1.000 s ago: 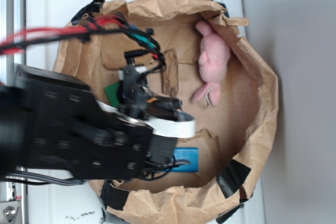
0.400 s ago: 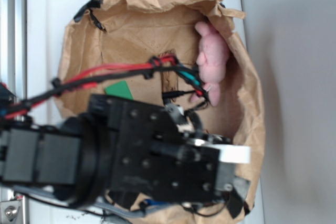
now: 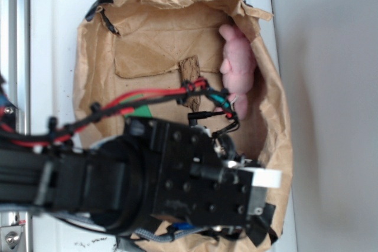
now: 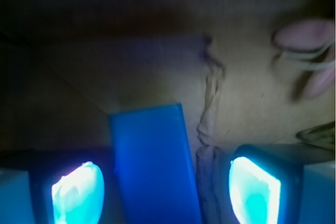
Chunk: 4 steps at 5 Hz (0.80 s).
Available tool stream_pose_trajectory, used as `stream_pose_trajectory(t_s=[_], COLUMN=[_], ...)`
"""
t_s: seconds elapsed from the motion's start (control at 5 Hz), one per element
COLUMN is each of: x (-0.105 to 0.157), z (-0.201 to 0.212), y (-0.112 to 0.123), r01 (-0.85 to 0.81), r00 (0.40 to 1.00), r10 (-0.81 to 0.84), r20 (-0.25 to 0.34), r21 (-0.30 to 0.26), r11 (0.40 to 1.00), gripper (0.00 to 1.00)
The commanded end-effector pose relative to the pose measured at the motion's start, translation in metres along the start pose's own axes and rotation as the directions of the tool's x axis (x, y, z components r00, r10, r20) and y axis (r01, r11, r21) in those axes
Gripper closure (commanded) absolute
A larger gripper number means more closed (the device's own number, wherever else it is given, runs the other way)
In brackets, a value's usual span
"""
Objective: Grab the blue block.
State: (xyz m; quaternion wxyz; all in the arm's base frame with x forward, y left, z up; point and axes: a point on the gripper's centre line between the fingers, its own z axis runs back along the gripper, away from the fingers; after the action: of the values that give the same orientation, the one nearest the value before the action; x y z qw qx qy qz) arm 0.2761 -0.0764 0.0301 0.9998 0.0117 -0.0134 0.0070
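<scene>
In the wrist view the blue block [image 4: 155,166] lies flat on the brown paper, its long side running away from the camera. My gripper [image 4: 165,190] is open and straddles it. The left finger pad [image 4: 77,192] stands close beside the block's left edge, and the right pad [image 4: 254,190] stands farther off across a strip of creased paper. Neither pad touches the block. In the exterior view my black arm [image 3: 177,187] covers the near part of the bag and hides both the block and the fingers.
A crumpled brown paper bag [image 3: 283,116] walls in the work area on a white tray [image 3: 53,28]. A pink plush toy [image 3: 236,66] lies at the far right. A brown wood piece [image 3: 190,69] and a sliver of the green block [image 3: 142,110] show beyond the arm.
The arm has swung down and to the right over the bag's near corner, covering the blue block that was in plain sight a second ago. The green block is now mostly hidden behind the cables.
</scene>
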Motion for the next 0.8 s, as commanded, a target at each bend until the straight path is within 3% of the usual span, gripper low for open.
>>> stream_pose_trajectory(t_s=[0.0, 0.2, 0.4, 0.6], x=[0.011, 0.019, -0.023, -0.028], z=[-0.033, -0.010, 0.039, 0.077], y=[0.012, 0.019, 0.037, 0.055], r01=[-0.039, -0.085, -0.121, -0.142], r00=[0.999, 0.996, 0.993, 0.989], r10=[0.040, 0.084, 0.120, 0.147], r20=[-0.026, -0.016, -0.022, 0.029], r21=[0.027, -0.025, -0.106, -0.123], r11=[0.999, 0.996, 0.987, 0.982], gripper=[0.16, 1.00, 1.00, 1.00])
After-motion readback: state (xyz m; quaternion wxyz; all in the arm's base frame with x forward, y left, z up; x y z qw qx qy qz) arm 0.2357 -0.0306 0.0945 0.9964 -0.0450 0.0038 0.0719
